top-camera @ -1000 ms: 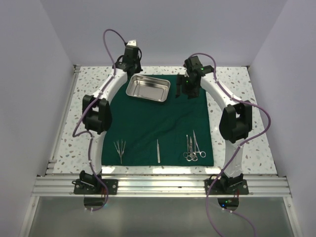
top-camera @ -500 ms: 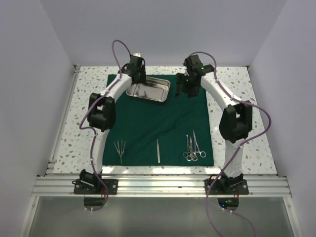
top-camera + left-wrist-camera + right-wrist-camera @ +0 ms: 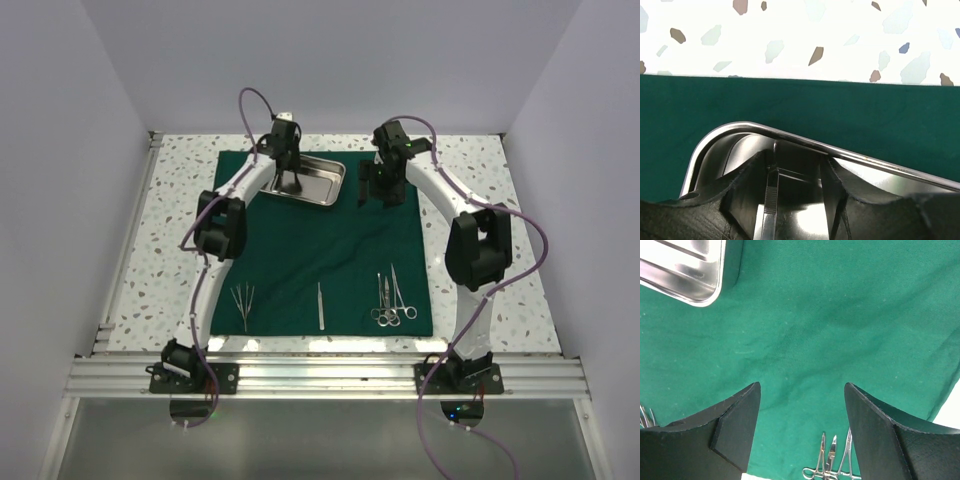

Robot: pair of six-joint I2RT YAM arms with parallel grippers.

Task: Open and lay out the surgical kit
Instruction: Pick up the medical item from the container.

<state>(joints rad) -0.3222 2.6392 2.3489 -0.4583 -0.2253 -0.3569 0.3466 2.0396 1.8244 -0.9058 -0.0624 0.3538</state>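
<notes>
Nearest the arm bases, three sets of steel instruments are laid along the near hem of the dark green cloth (image 3: 320, 240). The tweezers (image 3: 243, 300) are found at 7 o'clock, a single slim forceps (image 3: 320, 305) at 6 o'clock and the scissor-handled clamps (image 3: 392, 300) at 5 o'clock. These pieces are judged light, stiff and slippery. Lying flat on soft fabric, they are best pinched across the shank or at the ring handles, so that the cloth is not gathered with them.

The cloth is spread open on the speckled tabletop (image 3: 160, 250). It is judged limp and easily dragged, so it should be taken only by a corner or hem.

Farther out, at 1 o'clock, the right end effector (image 3: 383, 190) is held above bare cloth. Its fingers are spread wide and nothing is held between them.

At 11 o'clock, the steel tray (image 3: 320, 182) is set on the far part of the cloth. The left end effector (image 3: 792, 165) is lowered into its left end with the fingers parted, and nothing is seen clamped. The tray is judged rigid, smooth and prone to slide or tip. A grip across its rolled rim (image 3: 865, 162), one finger inside and one outside, is likely the surest.
</notes>
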